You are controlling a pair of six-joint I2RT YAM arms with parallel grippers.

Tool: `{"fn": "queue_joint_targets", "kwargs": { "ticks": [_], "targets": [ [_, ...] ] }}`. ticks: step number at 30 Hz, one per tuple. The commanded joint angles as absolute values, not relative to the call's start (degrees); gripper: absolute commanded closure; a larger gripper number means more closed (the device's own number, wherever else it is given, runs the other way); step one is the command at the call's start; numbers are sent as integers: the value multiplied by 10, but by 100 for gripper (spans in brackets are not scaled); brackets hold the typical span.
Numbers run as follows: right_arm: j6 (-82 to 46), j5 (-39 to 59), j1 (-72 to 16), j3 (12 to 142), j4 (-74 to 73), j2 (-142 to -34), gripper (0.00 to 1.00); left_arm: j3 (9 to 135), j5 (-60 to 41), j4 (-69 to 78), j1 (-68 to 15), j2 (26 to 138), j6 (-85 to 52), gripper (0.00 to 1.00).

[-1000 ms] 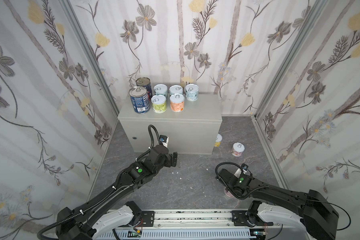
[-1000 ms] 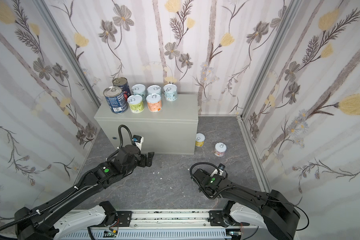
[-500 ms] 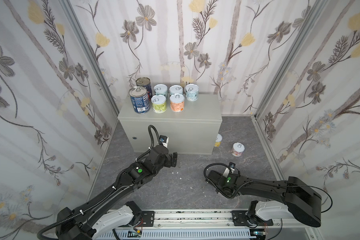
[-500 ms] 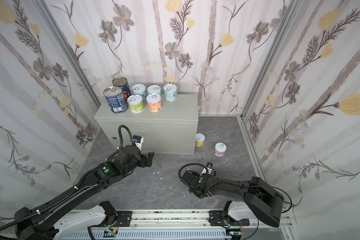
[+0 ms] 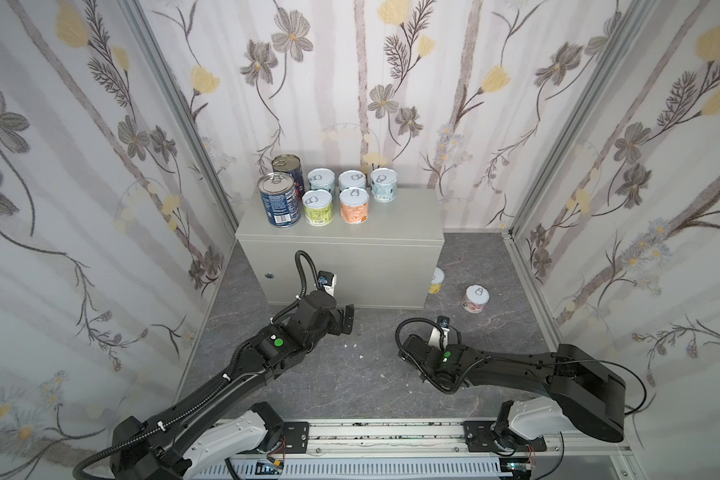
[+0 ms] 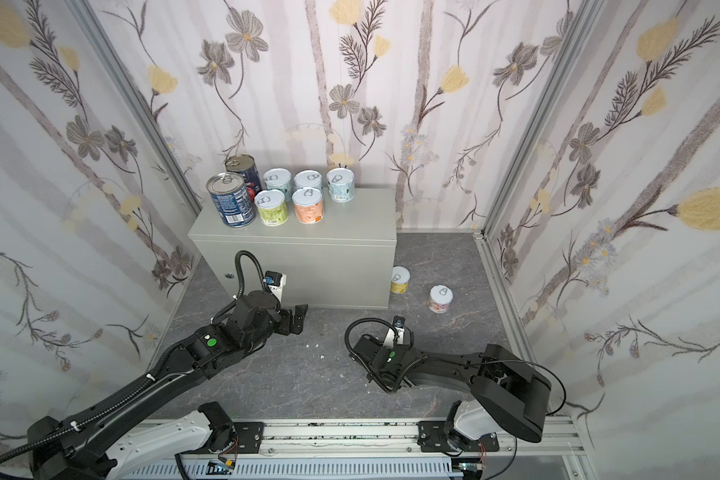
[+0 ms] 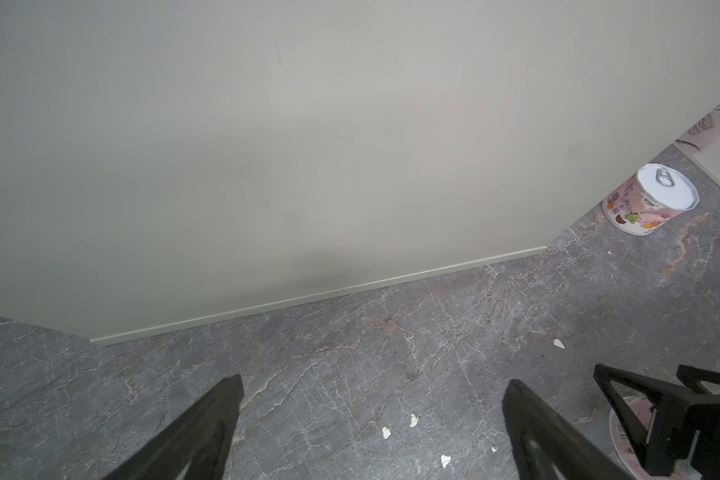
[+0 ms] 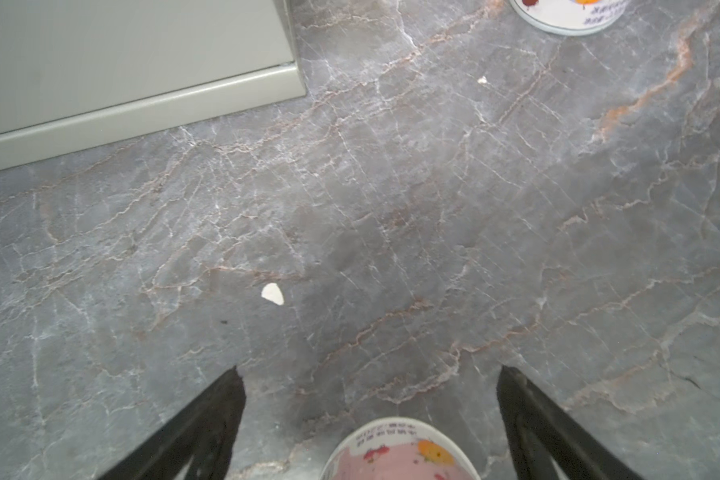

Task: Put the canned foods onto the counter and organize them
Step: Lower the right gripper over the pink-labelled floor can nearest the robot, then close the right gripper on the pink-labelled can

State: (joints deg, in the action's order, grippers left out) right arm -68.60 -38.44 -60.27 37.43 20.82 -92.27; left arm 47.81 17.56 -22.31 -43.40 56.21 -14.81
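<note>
Pink can sits between our right fingers, which are wide open and not touching it yet.

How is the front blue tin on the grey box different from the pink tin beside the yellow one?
The blue tin is taller, the pink tin squat. The blue tin's top is bare metal, the pink tin's white. The blue tin stands on the box, the pink tin on the floor. Both are upright.
</note>
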Motion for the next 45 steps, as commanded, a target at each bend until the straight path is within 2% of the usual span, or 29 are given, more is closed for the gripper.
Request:
{"fn": "queue_joint_targets", "kwargs": {
  "ticks": [1,10,19,26,37,45],
  "targets": [
    [-639,-418,-605,392,165,-944,4,478,181,-208,-433,560,-150,0],
    [-586,-439,-605,402,134,-946,1,479,185,-208,-433,564,-149,0],
    [-499,-421,-632,319,44,-831,0,474,191,-196,-433,575,-156,0],
    [-504,-466,-689,267,14,-761,0,462,218,-186,-433,552,-158,0],
    [-543,-506,-750,229,-13,-803,0,457,234,-179,-436,514,-160,0],
    [-566,-532,-750,189,-23,-774,0,469,222,-182,-437,520,-168,0]
  ]
}}
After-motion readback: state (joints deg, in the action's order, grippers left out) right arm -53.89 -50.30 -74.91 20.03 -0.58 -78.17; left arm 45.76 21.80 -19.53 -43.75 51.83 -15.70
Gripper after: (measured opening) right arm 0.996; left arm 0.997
